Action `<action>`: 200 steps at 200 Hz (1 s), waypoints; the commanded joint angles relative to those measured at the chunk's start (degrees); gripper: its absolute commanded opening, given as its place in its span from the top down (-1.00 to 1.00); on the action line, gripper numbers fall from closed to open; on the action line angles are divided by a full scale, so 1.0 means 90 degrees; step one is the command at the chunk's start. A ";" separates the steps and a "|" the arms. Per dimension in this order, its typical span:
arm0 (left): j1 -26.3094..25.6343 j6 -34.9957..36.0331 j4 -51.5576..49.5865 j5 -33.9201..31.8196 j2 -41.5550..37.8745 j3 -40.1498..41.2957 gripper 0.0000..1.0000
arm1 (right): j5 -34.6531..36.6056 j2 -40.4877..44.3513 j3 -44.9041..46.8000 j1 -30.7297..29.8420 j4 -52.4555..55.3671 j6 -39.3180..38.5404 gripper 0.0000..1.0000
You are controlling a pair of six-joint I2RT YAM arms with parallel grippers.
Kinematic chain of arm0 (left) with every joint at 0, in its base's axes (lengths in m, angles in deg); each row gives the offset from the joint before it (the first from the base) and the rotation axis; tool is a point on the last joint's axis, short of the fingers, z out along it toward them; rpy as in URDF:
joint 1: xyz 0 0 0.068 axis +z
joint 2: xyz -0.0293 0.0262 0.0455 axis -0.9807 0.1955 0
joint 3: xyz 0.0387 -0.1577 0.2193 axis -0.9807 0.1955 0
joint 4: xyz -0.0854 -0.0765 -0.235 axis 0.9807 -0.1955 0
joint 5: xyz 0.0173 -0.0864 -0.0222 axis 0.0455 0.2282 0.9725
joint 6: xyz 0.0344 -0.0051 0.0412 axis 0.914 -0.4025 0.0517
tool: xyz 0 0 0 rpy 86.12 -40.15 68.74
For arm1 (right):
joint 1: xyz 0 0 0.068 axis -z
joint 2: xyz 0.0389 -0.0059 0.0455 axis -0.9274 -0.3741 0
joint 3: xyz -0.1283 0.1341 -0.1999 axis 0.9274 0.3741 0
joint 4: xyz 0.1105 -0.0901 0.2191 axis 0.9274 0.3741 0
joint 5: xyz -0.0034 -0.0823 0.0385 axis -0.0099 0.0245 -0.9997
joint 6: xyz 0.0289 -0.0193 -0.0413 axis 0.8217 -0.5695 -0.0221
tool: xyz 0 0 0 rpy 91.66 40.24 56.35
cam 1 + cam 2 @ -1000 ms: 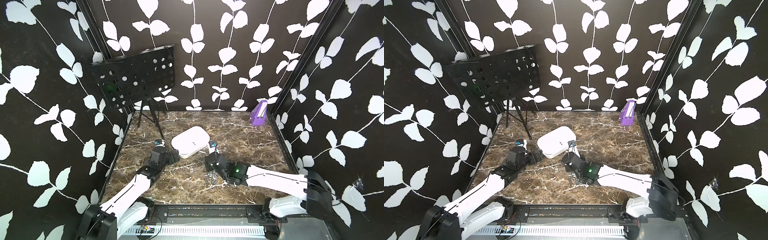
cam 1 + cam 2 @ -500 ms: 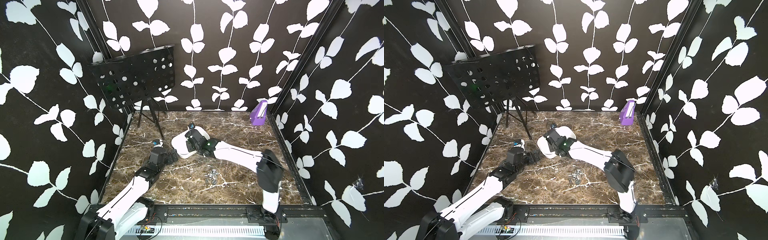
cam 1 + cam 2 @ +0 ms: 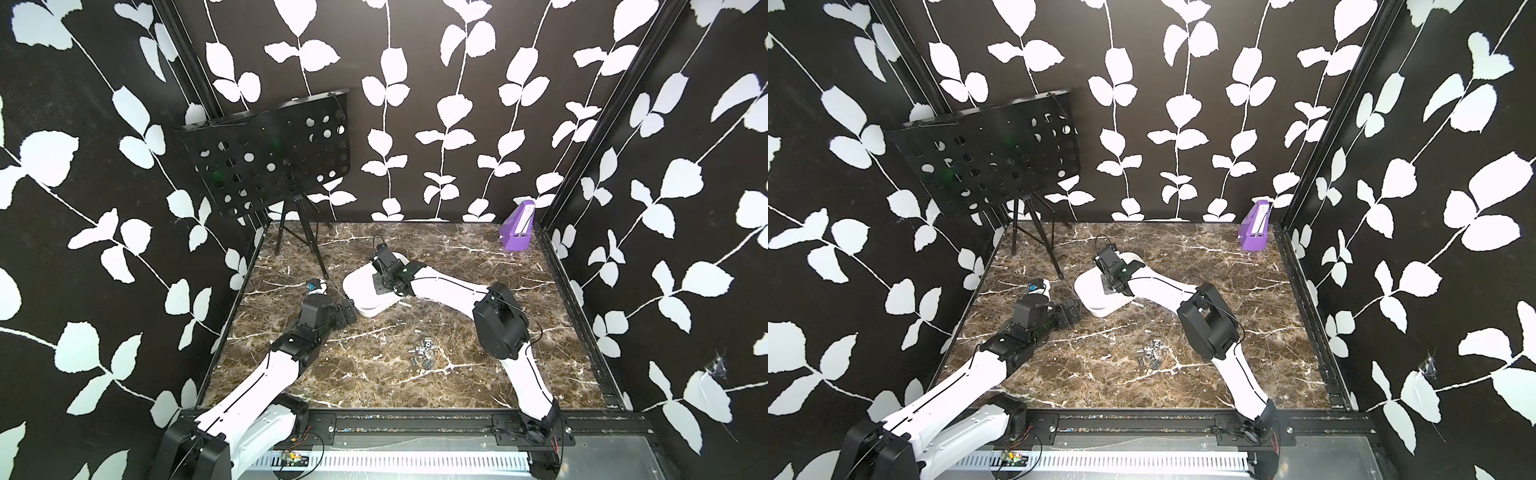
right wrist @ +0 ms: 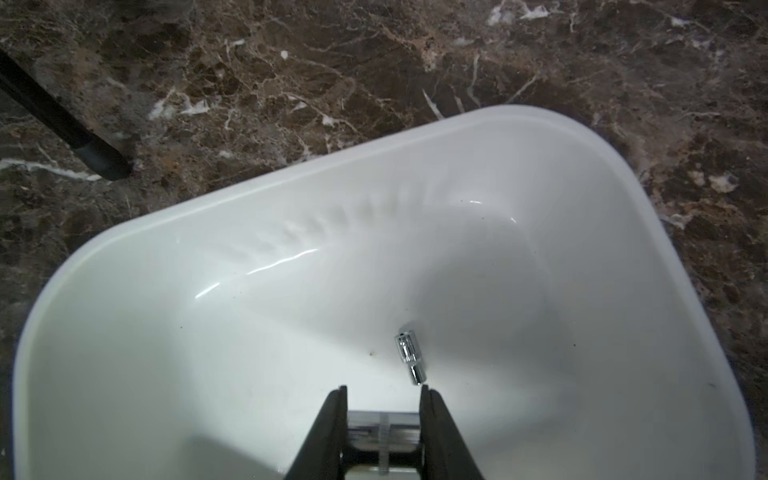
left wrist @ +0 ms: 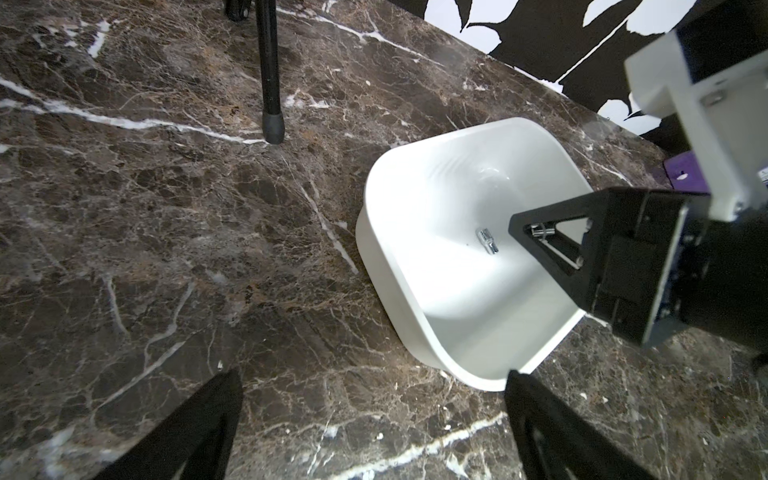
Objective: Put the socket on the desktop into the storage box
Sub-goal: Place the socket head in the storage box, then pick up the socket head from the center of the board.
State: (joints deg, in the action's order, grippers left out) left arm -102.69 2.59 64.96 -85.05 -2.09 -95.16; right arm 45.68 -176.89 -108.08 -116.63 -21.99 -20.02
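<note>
1. Since a second ago, the right gripper (image 3: 381,286) has swung from the pile of sockets (image 3: 424,358) at lower centre of the desktop (image 3: 374,386) up to the storage box (image 3: 358,291) at mid-frame. The left gripper (image 3: 347,312) has hardly shifted.
2. In both top views the right gripper points down into the storage box, and the left gripper rests just beside the box's lower-left corner. A purple box (image 3: 517,230) stands at upper right and a music stand (image 3: 270,158) at upper left.
3. Left wrist view: the left gripper's (image 5: 372,376) black fingers are spread wide with nothing between them. A loose socket (image 5: 487,241) lies on the box floor. Chrome glints through the right gripper's cut-out finger.
4. Right wrist view: the jaws stand narrowly apart, pinching a held socket (image 4: 382,424) crosswise a little behind the tips, above the storage box (image 4: 208,332) floor. The loose socket (image 4: 409,359) lies just beyond one fingertip.
5. Look: a short stepped cylinder in mirror chrome, with a wider barrel and a narrower drive end.
6. Handling, as I judge it: rigid steel, dense for its size and not fragile, but slick and keen to roll. Pinch across the wider barrel, square to its axis, and release low so it does not bounce out.
</note>
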 commanded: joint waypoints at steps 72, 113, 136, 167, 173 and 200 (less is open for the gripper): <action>-0.0013 0.0093 0.0169 0.0309 0.0322 -0.0228 -0.97 | -0.0060 0.0186 -0.0288 0.0039 0.0341 -0.0361 -0.04; -0.0011 0.0173 0.0241 0.0503 0.0556 -0.0300 -0.98 | -0.0222 0.1029 0.0419 0.0039 0.0001 -0.0813 -0.07; -0.0018 0.0200 0.0285 0.0645 0.0695 -0.0344 -0.97 | -0.0322 0.1976 0.1431 0.0048 -0.0499 -0.1102 -0.07; -0.0017 0.0291 0.0447 0.1096 0.0910 -0.0419 -0.95 | -0.0572 0.3500 0.3031 0.0063 -0.1168 -0.1452 -0.04; -0.0022 0.0297 0.0437 0.1150 0.0973 -0.0451 -0.95 | -0.0615 0.3744 0.3244 0.0077 -0.1134 -0.1521 -0.04; -0.0018 0.0225 0.0376 0.1270 0.1106 -0.0534 -0.97 | -0.0643 0.4803 0.4349 0.0144 -0.1185 -0.1728 -0.04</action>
State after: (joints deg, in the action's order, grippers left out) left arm -102.69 4.14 67.48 -76.19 7.60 -98.03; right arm 40.72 -139.12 -77.32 -116.09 -30.18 -32.21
